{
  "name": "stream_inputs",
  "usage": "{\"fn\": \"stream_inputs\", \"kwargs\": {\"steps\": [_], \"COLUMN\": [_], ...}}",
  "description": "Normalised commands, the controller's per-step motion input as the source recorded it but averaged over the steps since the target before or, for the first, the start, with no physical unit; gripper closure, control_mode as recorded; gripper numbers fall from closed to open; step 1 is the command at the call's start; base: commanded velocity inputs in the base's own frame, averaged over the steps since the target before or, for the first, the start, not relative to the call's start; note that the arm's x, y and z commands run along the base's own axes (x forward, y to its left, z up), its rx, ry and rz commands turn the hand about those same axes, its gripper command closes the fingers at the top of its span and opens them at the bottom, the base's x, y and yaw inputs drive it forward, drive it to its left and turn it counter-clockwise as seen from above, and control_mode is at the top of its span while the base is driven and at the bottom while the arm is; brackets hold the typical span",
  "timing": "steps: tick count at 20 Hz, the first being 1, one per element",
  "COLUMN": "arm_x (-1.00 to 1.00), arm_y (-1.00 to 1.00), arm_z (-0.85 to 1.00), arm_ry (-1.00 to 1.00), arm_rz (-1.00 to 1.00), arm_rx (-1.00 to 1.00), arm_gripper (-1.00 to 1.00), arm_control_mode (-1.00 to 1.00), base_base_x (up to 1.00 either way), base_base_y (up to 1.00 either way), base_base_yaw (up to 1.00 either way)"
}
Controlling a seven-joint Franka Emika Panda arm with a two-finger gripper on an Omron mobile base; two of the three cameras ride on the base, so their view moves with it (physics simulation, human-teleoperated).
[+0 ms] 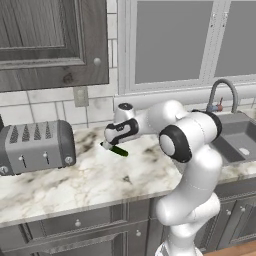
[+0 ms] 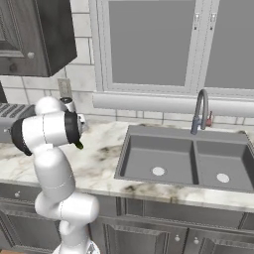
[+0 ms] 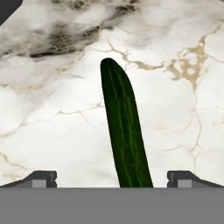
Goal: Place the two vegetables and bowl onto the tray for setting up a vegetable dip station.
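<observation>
While the tool (image 3: 112,179) hovers low with its fingertips (image 3: 41,178) spread wide, the dark green vegetable (image 3: 124,131) lies flat on the marble tabletop (image 3: 52,131), lengthwise between them, touching neither.

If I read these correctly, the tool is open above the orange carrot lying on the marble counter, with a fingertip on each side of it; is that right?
Not quite: the vegetable under the open tool is the dark green vegetable, not an orange carrot. The hand view shows it lying on the marble counter, running up between the two fingertips, which stand wide apart on either side of it.
</observation>
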Motion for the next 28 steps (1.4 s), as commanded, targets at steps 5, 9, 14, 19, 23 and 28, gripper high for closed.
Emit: {"fn": "stream_inputs", "kwargs": {"steps": [5,9,14,19,23,28], "arm_x": [0.3,0.1,0.14,0.18,0.06,0.0], "arm_y": [0.01,0.08,0.03,0.0,0.01,0.02], "arm_z": [-0.23,-0.29,-0.24,-0.16,-0.11,-0.12], "arm_ry": [0.0,0.0,0.0,0.0,0.03,0.04], "arm_rz": [0.0,0.0,0.0,0.0,0.0,0.0], "arm_rx": [0.0,0.0,0.0,0.0,0.0,0.0], "arm_gripper": [-1.0,-1.0,-1.0,-1.0,-1.0,1.0], "arm_control_mode": [-1.0,-1.0,-1.0,-1.0,-1.0,-1.0], "base_base_x": [0.0,0.0,0.0,0.0,0.0,0.0], "base_base_y": [0.0,0.0,0.0,0.0,0.0,0.0], "base_base_yaw": [0.0,0.0,0.0,0.0,0.0,0.0]}}
